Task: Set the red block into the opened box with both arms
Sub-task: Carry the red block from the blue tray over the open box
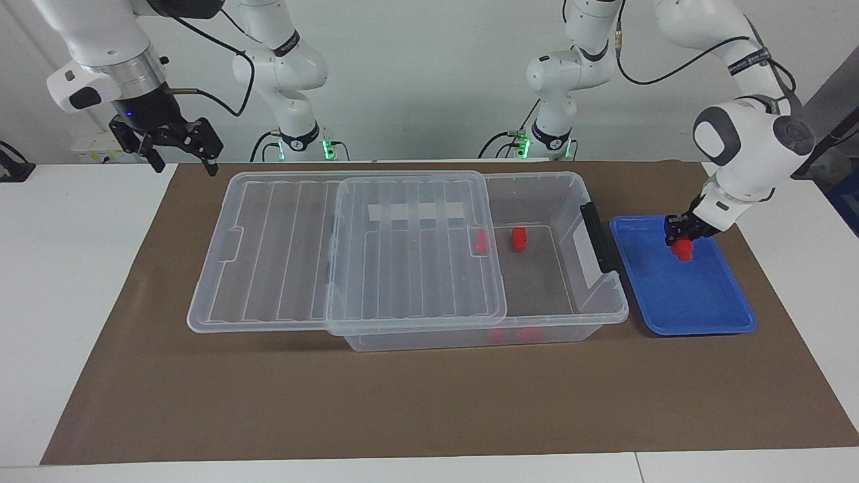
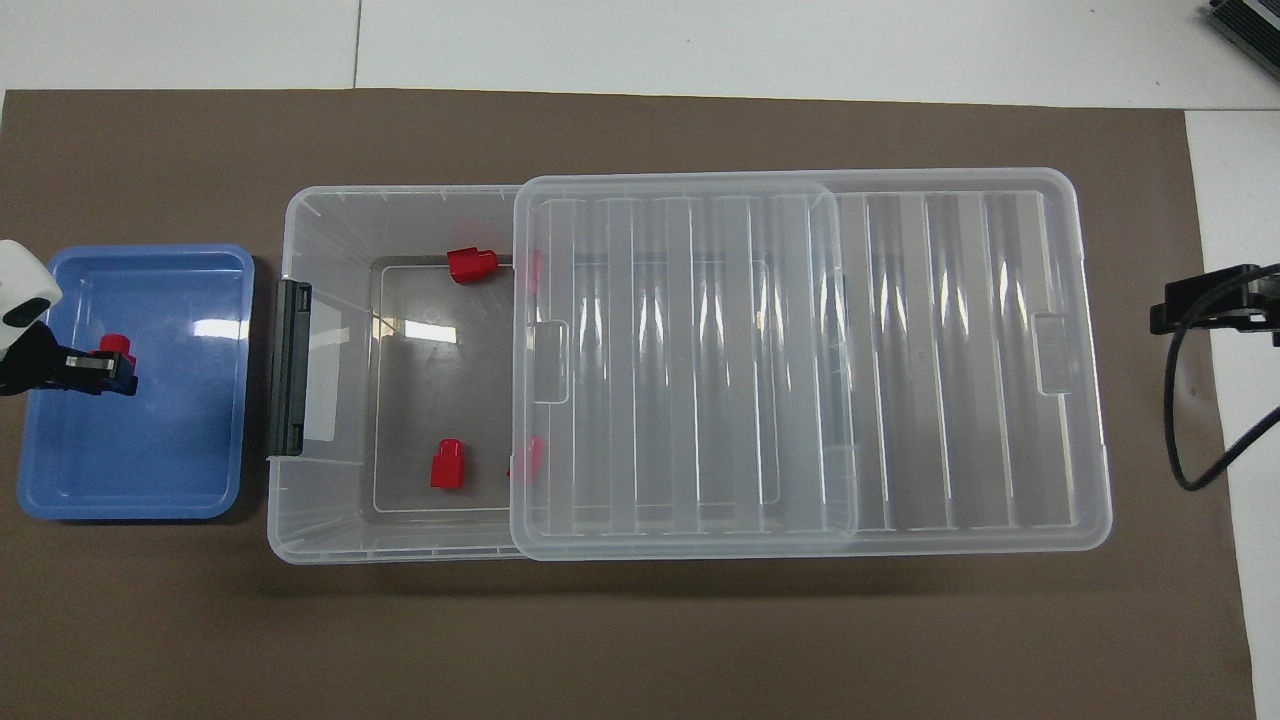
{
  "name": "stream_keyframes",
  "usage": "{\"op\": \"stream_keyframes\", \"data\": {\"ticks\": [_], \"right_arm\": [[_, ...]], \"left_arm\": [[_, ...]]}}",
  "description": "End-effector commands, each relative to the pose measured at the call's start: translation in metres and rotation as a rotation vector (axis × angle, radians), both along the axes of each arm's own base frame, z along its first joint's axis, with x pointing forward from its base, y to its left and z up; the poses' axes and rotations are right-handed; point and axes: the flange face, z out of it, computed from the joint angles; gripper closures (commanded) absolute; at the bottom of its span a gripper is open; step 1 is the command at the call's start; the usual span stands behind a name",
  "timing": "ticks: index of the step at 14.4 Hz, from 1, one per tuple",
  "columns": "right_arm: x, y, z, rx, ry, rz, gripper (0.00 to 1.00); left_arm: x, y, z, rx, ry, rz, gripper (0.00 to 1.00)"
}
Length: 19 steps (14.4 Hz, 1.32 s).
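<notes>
1. Jaws of left gripper (image 1: 682,236) pinching red block (image 1: 683,249), lifted clear of the blue tray (image 1: 698,315) floor by the look of it, over about the middle of the tray.
2. Jaws of right gripper (image 1: 180,153) spread, holding nothing; parked up in the air off the lid's (image 1: 268,255) end, over the counter (image 1: 80,268) edge at the right arm's end. Waiting.
3. Box (image 1: 590,315) open: lid slid toward the right arm's end, gap exposed at the latch (image 1: 597,236) end. Two more red blocks already in the uncovered part of the box floor, others partly seen through the lid edge.
4. Step in hand, as judged: pick done, transfer starting.
5. Next move calls for: carry block over the latch and rim with enough height, stop over the uncovered floor, lower, then release. Must stay short of the lid edge.
6. Risk: block hangs low out of the jaws, could clip the latch if carried flat.
</notes>
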Motion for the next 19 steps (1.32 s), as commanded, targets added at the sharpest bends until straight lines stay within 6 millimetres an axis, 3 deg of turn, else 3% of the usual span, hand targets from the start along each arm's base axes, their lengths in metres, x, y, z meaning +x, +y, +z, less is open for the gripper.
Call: {"op": "stream_keyframes", "data": {"ticks": [1,5,9,12,14,17,19], "right_arm": [[0.001,-0.002,-0.006,-0.012,0.035,-0.029,0.0],[-0.007,0.0,-0.018,-0.011,0.056,-0.03,0.0],[-0.008,-0.001,-0.02,-0.011,0.055,-0.032,0.0],[-0.007,0.0,-0.022,-0.011,0.055,-0.032,0.0],[-0.008,0.0,-0.022,-0.011,0.058,-0.032,0.0],[-0.008,-0.001,-0.022,-0.011,0.058,-0.032,0.0],[-0.01,-0.001,-0.024,-0.011,0.062,-0.032,0.0]], "left_arm": [[0.011,-0.046,0.038,0.004,0.033,0.051,1.0],[0.009,-0.118,0.08,0.022,0.036,0.153,1.0],[0.0,-0.177,0.103,-0.033,0.0,0.31,1.0],[-0.011,-0.246,0.104,-0.039,-0.042,0.361,1.0],[-0.018,-0.281,0.101,-0.047,-0.062,0.39,1.0],[-0.032,-0.304,0.078,-0.059,-0.094,0.373,1.0],[-0.036,-0.306,0.056,-0.064,-0.113,0.371,1.0]]}}
